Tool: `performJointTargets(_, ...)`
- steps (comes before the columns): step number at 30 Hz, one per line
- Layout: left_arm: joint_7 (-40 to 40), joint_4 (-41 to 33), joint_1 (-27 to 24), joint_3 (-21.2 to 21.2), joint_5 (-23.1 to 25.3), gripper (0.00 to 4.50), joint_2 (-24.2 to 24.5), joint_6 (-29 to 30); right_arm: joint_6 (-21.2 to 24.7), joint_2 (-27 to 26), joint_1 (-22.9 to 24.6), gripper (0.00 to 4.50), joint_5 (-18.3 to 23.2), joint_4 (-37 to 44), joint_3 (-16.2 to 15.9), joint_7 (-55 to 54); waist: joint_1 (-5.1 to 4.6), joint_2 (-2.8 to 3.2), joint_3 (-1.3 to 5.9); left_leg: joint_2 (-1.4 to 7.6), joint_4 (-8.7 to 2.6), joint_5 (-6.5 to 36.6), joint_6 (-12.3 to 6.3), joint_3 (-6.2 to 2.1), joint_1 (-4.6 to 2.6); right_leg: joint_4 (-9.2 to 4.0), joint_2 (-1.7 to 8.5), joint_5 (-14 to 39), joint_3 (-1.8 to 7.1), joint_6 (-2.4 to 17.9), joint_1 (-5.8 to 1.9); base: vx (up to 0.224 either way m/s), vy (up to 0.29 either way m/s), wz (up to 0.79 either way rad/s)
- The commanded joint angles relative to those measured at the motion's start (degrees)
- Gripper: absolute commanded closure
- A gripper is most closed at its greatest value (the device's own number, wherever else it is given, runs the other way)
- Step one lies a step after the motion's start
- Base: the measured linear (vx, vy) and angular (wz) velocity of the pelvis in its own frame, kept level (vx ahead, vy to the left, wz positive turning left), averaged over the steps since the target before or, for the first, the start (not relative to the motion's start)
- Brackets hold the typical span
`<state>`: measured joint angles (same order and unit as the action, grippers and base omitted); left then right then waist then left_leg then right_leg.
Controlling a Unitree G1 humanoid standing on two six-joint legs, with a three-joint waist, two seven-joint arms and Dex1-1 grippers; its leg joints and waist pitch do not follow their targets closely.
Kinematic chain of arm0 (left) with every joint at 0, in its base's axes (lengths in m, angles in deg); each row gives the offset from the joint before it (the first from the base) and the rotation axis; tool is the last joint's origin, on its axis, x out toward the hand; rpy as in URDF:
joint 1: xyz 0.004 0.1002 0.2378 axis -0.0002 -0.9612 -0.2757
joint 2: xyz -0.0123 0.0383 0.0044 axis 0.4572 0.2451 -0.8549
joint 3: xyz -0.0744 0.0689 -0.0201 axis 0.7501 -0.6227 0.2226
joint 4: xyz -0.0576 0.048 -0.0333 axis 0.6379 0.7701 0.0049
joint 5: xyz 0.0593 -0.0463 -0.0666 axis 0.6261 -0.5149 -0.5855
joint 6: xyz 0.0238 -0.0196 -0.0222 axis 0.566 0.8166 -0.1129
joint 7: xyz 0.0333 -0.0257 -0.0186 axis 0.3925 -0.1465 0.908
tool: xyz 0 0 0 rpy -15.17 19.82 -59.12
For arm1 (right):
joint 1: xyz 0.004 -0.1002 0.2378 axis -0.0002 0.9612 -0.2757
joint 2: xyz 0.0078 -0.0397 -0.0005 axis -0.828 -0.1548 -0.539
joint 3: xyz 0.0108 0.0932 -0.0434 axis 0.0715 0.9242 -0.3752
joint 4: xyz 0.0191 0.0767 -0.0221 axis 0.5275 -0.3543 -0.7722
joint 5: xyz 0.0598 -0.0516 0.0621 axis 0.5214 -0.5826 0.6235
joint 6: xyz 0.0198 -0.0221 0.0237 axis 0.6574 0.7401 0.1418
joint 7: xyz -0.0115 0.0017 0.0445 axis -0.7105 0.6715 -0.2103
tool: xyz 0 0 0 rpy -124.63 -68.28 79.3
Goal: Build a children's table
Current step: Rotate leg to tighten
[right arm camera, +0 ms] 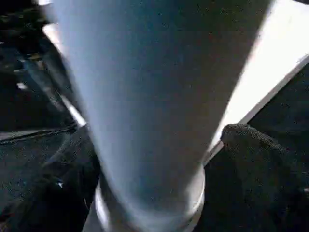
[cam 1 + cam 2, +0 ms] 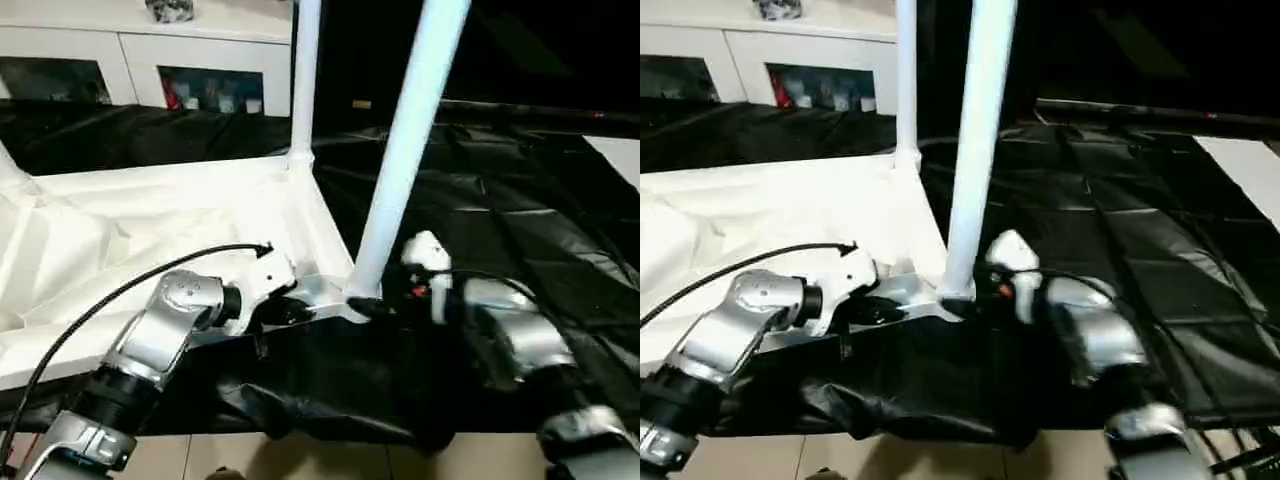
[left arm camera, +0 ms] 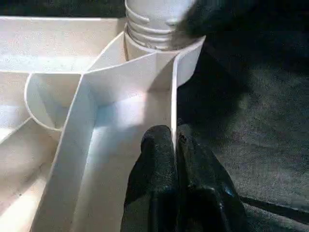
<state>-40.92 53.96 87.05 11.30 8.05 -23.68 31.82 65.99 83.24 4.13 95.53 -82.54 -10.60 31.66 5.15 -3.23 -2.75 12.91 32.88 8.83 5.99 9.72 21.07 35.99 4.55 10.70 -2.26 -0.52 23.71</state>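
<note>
Now the white table top (image 2: pixel 150 230) lies upside down on a black sheet (image 2: pixel 1120 230), ribs up, with one leg (image 2: pixel 303 80) standing in the far corner socket and a second leg (image 2: pixel 405 150) upright in the near corner socket (image 3: pixel 159 41).

The left end effector (image 3: pixel 175 159) is clenched on the thin side wall of the top just beside that near socket, one finger on each face, pinning the top down. The right end effector (image 1: pixel 159 193) sits at the foot of the near leg with its fingers (image 1: pixel 256 154) standing apart on either side of the tube, not gripping it.

To finish this step well, I judge the left grip should stay firm while the right end effector closes low on the leg and turns or presses it straight along the socket's axis, since a tilt could jam the ridged base.

Beyond the sheet stands a white cabinet (image 2: pixel 130 50) with glass doors, and pale floor (image 2: pixel 300 458) shows at the near edge.
</note>
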Motion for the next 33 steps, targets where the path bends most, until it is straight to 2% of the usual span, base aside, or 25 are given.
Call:
performJointTargets(1, -1.86, 0.18, -1.64, -0.17, -2.01, 4.50, -0.46, -1.06, -1.31, 0.27, -1.16, 0.37, -1.08, -1.91, -0.31, -0.90, 0.34, -0.70, 3.56, -0.16, -3.40, 13.07, -1.70, 0.75, -0.23, -4.50, 2.27, 13.69, 1.43, 10.38, -2.51, 0.000, 0.000, 0.00)
performJointTargets(2, -2.03, 0.11, -1.69, -0.19, -2.00, 4.50, -0.38, -1.32, -1.62, 0.17, -1.34, 0.37, -1.30, -2.37, -0.44, -0.80, 0.28, -0.62, 3.48, -0.18, -3.39, 13.04, -1.79, 0.77, -0.19, -4.49, 2.22, 13.21, 1.43, 10.55, -2.48, 0.000, 0.000, 0.00)
performJointTargets(3, -2.11, 0.41, -1.59, -0.12, -1.92, 4.50, -0.27, -1.35, -2.29, -0.02, -1.74, 0.37, -1.71, -3.38, -0.61, -0.76, 0.15, -1.21, 3.39, -0.19, -3.45, 13.29, -1.83, 0.81, -0.08, -4.55, 2.11, 13.24, 1.36, 10.37, -2.59, 0.000, 0.000, 0.00)
performJointTargets(5, -2.04, 1.48, -1.19, 0.07, -1.74, 4.50, -0.19, -1.66, -3.11, -0.34, -2.44, 0.37, -1.93, -4.90, -0.78, -0.31, 0.15, -1.12, 3.35, -0.19, -3.52, 14.33, -1.64, 0.75, -0.13, -4.66, 2.32, 15.55, 1.39, 9.76, -2.55, 0.000, 0.000, 0.00)
performJointTargets(6, -1.99, 1.79, -1.05, 0.13, -1.70, 4.50, -0.19, -1.76, -3.39, -0.40, -2.63, 0.52, -1.97, -5.31, -0.80, -0.24, 0.15, -1.07, 3.25, -0.19, -3.57, 14.91, -1.53, 0.75, -0.21, -4.82, 2.33, 16.47, 1.41, 9.56, -2.46, 0.000, 0.000, 0.00)
performJointTargets(7, -2.04, 2.49, -0.70, 0.32, -1.85, 4.50, -0.08, -2.08, -3.96, -0.55, -3.13, 0.62, -2.00, -6.34, -0.88, 0.15, 0.11, -1.40, 3.20, -0.21, -3.56, 15.76, -1.41, 0.73, -0.20, -4.94, 2.40, 18.38, 1.39, 9.07, -2.39, 0.000, 0.000, 0.00)
performJointTargets(13, -3.29, 3.86, 0.01, 0.36, -2.22, 4.50, 0.73, -2.70, -5.30, -0.71, -4.66, 1.06, -2.12, -9.56, -1.38, 1.67, -0.03, -1.63, 3.00, -0.11, -3.76, 18.70, -0.57, 0.53, -0.41, -5.59, 2.54, 24.31, 1.41, 7.33, -2.06, 0.000, 0.000, 0.00)
performJointTargets(20, -4.31, 5.47, 0.94, 0.07, -1.63, 4.50, 1.46, -3.18, -6.60, -0.70, -6.08, 1.61, -2.67, -12.73, -1.55, 2.94, -0.07, -1.70, 3.11, -0.05, -3.80, 18.13, -0.56, 0.52, -0.36, -5.29, 2.45, 21.76, 1.43, 8.45, -2.07, 0.000, 0.000, 0.00)
performJointTargets(24, -2.91, 6.37, 1.57, 0.26, -1.28, 4.50, 0.85, -2.86, -6.06, -1.85, -6.25, 1.76, -1.91, -14.19, -0.51, 1.63, -0.11, -1.65, 3.07, -0.05, -3.78, 18.63, -0.47, 0.55, -0.44, -5.38, 2.47, 22.46, 1.48, 8.44, -1.97, 0.000, 0.000, 0.00)
performJointTargets(30, 3.14, 9.03, 3.61, 1.03, 0.31, 4.50, -2.51, -2.09, -5.57, -6.17, -5.34, 1.78, -0.53, -16.11, 1.91, -6.63, -0.32, -1.49, 3.03, -0.11, -3.97, 20.60, 0.84, 0.28, -0.60, -5.81, 2.56, 26.45, 1.35, 7.10, -1.76, 0.000, 0.000, 0.00)
performJointTargets(31, 4.75, 9.57, 4.19, 1.07, 0.74, 4.50, -3.43, -1.77, -5.53, -7.45, -5.42, 1.78, -0.64, -16.98, 2.49, -10.10, -0.44, -1.40, 3.08, -0.10, -3.97, 20.64, 0.81, 0.29, -0.58, -5.71, 2.57, 25.90, 1.43, 7.25, -1.65, 0.000, 0.000, 0.00)
performJointTargets(33, 11.64, 11.74, 6.78, 1.61, 2.09, 4.50, -7.46, -0.14, -5.01, -11.78, -6.90, 1.78, -1.07, -20.89, 4.89, -23.95, -0.61, -1.18, 2.95, -0.13, -4.06, 21.38, 1.54, 0.31, -0.86, -5.88, 2.43, 25.98, 1.48, 7.43, -1.30, 0.000, 0.000, 0.00)
